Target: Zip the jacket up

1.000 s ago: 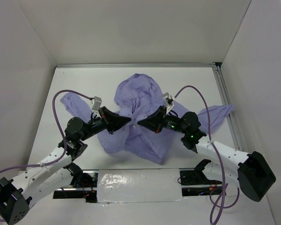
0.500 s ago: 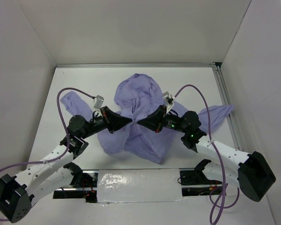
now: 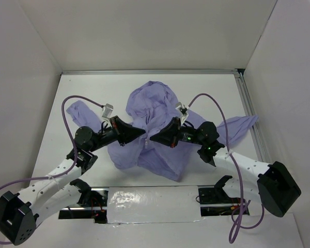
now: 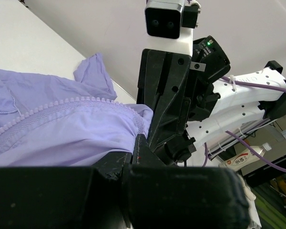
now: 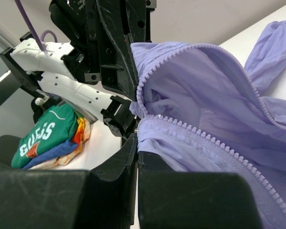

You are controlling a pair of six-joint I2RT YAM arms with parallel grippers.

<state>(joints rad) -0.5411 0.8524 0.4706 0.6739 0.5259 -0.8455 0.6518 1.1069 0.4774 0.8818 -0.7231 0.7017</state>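
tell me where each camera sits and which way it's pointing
Top external: above and behind the arms, looking down on the table; shows the left arm, the right arm, and the left gripper and right gripper shut on the jacket.
Left wrist: on the left arm, looking along its own fingers at the zipper, right arm opposite.
Right wrist: mirrored; own fingers low, left arm ahead.
Both wrist views share the zipper.

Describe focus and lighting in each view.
Top external: even, soft light, the jacket sharp, glare on the shiny strip by the arm bases. Left wrist: zipper teeth crisp, the left gripper a dark blur up close. Right wrist: likewise, teeth sharp, the right gripper dark and soft.
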